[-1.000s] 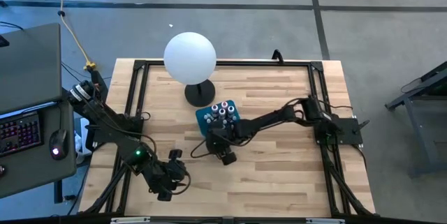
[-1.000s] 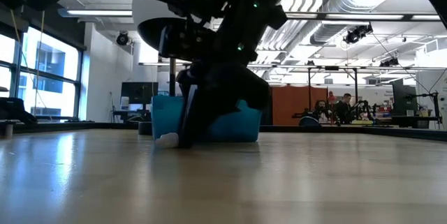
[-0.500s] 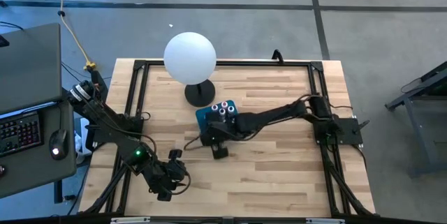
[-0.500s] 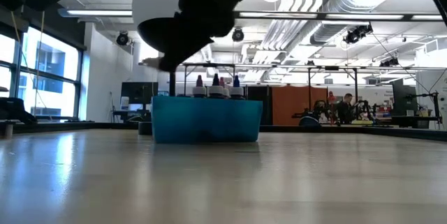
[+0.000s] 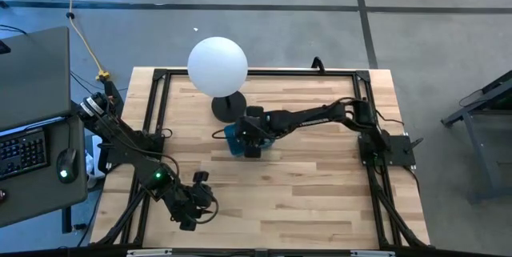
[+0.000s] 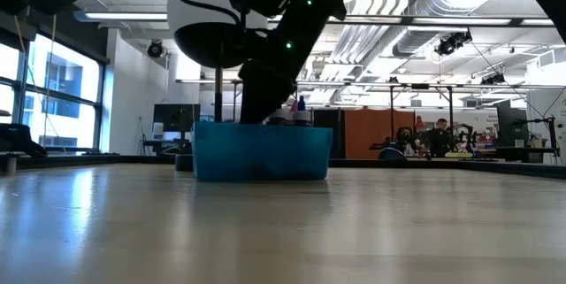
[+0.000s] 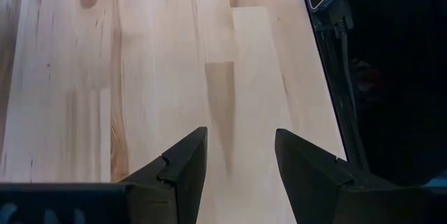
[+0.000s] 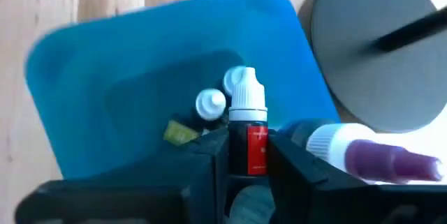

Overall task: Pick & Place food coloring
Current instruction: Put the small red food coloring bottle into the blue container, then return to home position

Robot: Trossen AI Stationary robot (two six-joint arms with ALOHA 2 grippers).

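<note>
Reaching across the table (image 5: 320, 185) from the right, the right arm holds its gripper (image 8: 248, 155) over the teal box (image 5: 234, 135) near the middle of the table, just in front of the lamp's dark round base (image 5: 225, 106). Its 2 fingers (image 8: 211, 155) pinch 1 food coloring bottle (image 8: 248, 126), a small bottle with a white dropper tip and a red label, held upright directly above the box's open interior. Inside the box, below the held bottle, 2 more white bottle tops (image 8: 211, 103) show, with a yellowish bit beside them. A further bottle with a purple tip stands upright to the right of the held one, but whether it rests in the box or on its edge is not clear.

From table height, the box (image 6: 261, 153) stands on the wood with the right gripper (image 6: 265, 107) dipping to its rim, and a few bottle caps (image 6: 299, 107) peek above the wall just right of the gripper. The white ball lamp (image 5: 218, 66) rises behind the box.

The left gripper (image 7: 241, 158) waits at the near left of the table, well apart from the box, its fingers spread over bare wood with nothing between them.
</note>
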